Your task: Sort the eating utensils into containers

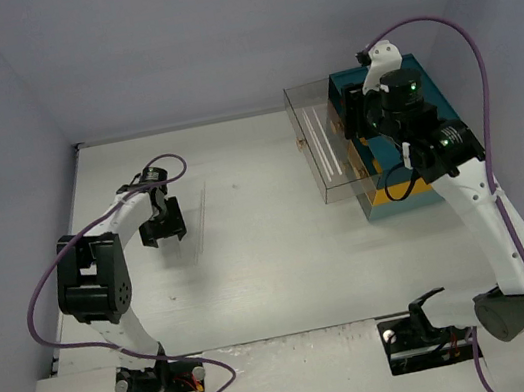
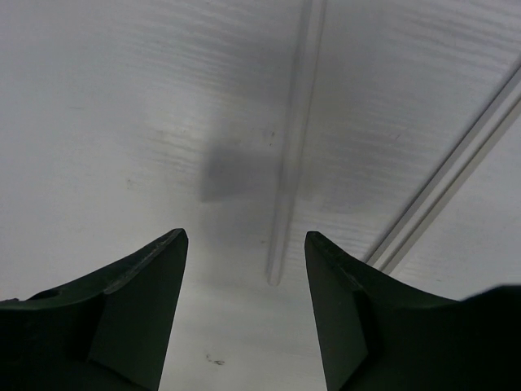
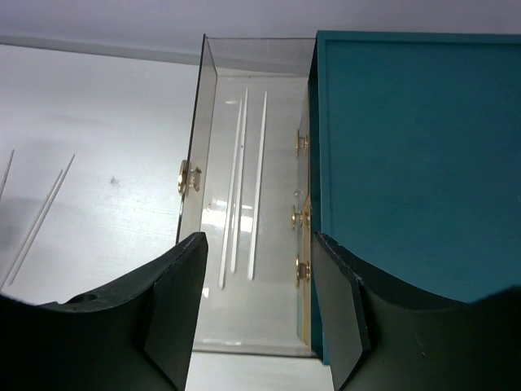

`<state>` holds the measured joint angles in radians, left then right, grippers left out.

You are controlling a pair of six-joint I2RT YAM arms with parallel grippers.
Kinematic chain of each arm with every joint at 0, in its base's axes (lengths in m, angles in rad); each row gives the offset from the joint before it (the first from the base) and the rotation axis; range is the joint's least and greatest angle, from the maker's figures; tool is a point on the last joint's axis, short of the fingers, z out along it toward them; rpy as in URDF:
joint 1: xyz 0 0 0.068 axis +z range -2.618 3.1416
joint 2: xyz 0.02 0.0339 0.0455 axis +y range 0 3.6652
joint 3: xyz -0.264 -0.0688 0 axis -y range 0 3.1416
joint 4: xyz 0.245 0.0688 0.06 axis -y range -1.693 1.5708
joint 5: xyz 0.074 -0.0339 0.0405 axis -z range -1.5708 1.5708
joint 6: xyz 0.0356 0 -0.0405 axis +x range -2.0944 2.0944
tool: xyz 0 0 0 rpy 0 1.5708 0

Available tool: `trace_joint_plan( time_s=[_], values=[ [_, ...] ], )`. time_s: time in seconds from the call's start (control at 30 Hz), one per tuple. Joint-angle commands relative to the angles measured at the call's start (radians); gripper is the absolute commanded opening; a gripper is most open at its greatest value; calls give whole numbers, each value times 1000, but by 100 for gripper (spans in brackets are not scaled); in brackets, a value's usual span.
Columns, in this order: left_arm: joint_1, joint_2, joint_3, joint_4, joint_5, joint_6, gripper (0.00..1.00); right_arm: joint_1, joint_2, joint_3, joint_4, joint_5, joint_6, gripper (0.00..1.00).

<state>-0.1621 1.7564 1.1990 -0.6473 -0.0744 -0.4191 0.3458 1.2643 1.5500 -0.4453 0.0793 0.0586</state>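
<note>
White table [image 1: 282, 253], pale walls. Teal chest [image 3: 415, 163] far right, clear drawer [image 3: 203, 98] against its left side. Both empty, fingers spread: right gripper [image 3: 258, 238] above the drawer, left gripper [image 2: 244, 236] over the table. Three utensils [image 3: 244, 187] lie in the drawer, one slim utensil [image 2: 289, 163] on the table under the left gripper.

3 pale lavender walls [image 1: 213, 32], white tabletop [image 1: 272, 255], soft even light

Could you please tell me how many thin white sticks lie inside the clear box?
3 thin white sticks, side by side lengthwise on the floor of the clear box: one left, one middle, one right. None appears hidden.
</note>
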Motion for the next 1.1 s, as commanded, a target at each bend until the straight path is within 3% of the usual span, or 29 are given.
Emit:
trace_joint_plan(
  time_s=[0.0, 0.2, 0.57, 0.77, 1.07],
  values=[
    [4, 21, 68, 30, 33, 18, 54, -4, -39, -65, 22, -15, 4, 52],
    [4, 60, 62, 48, 38, 10, 42, -5, -73, -108, 22, -13, 8, 53],
    [4, 105, 24, 100, 49, -5, 0, -5, -66, -89, 22, -62, 6, 53],
    [4, 11, 14, 101, 79, -24, 0, -3, -45, -50, 23, -201, 24, 53],
    [-47, -347, 6, 272, 376, -208, 0, 53, 31, 11, 115, -479, 194, 60]
  ],
)
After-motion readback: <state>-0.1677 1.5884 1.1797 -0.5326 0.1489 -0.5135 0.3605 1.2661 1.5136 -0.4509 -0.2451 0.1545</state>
